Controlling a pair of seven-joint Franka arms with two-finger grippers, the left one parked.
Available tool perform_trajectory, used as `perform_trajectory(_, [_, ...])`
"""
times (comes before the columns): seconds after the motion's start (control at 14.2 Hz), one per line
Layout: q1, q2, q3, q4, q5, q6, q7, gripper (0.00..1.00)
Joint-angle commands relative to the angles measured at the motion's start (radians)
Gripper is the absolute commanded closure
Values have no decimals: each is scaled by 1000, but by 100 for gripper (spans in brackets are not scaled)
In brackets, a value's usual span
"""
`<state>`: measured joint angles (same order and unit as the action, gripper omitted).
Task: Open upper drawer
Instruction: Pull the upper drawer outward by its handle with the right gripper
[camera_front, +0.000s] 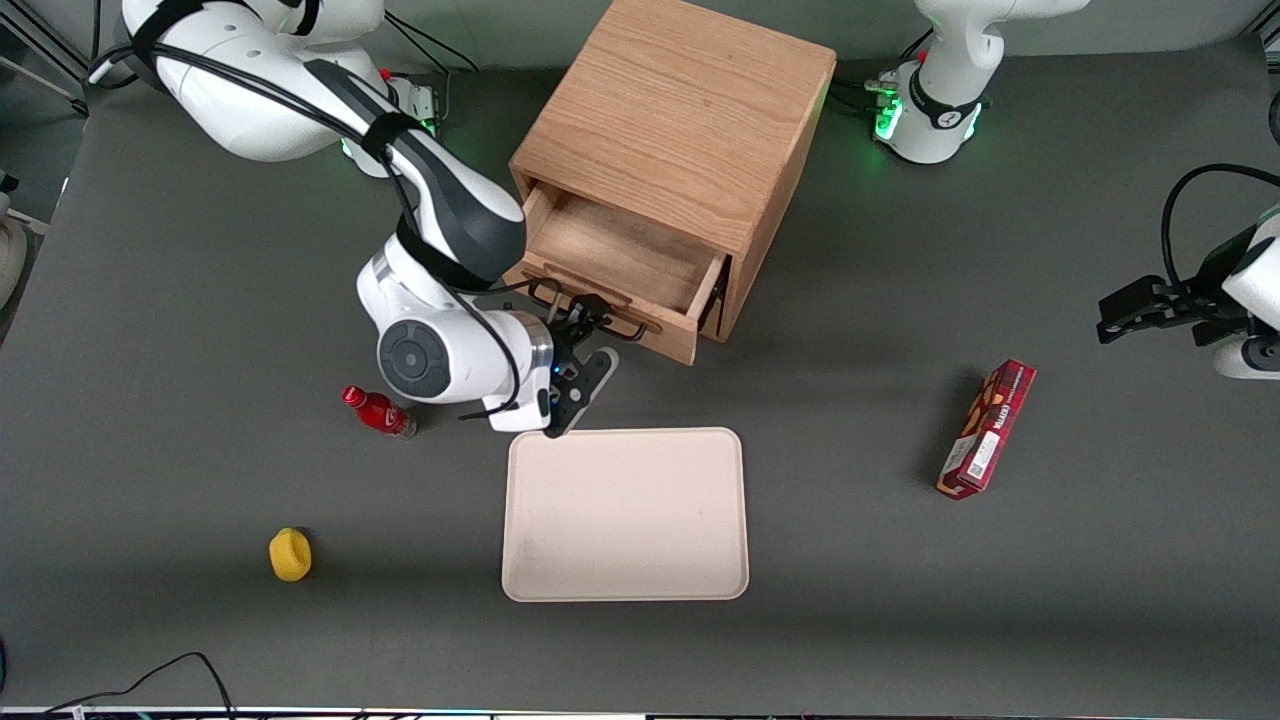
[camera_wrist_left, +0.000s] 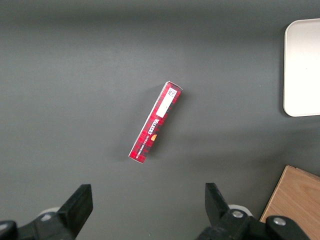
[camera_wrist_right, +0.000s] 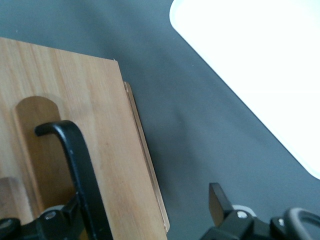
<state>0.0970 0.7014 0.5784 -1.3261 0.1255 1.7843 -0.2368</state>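
The light oak cabinet (camera_front: 680, 120) stands at the middle of the table, farther from the front camera than the tray. Its upper drawer (camera_front: 620, 250) is pulled out and its bare wooden tray shows. The long black wire handle (camera_front: 600, 312) runs along the drawer front. My right gripper (camera_front: 585, 320) is at the handle, near its middle. In the right wrist view the gripper (camera_wrist_right: 145, 200) is open, its fingers wide apart over the drawer front (camera_wrist_right: 105, 125). The handle (camera_wrist_right: 80, 165) passes close by one finger (camera_wrist_right: 60, 220). The lower drawer is hidden.
A beige tray (camera_front: 625, 515) lies nearer the front camera than the drawer, also in the right wrist view (camera_wrist_right: 260, 65). A red bottle (camera_front: 380, 410) and a yellow object (camera_front: 290, 553) lie toward the working arm's end. A red box (camera_front: 988, 428) lies toward the parked arm's end.
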Motion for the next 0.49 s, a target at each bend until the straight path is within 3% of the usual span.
perform_trajectory(0.0, [13, 61, -5, 107, -36, -42, -51, 0])
perform_trajectory(0.42, [15, 87, -64, 171, -49, -40, -219, 0])
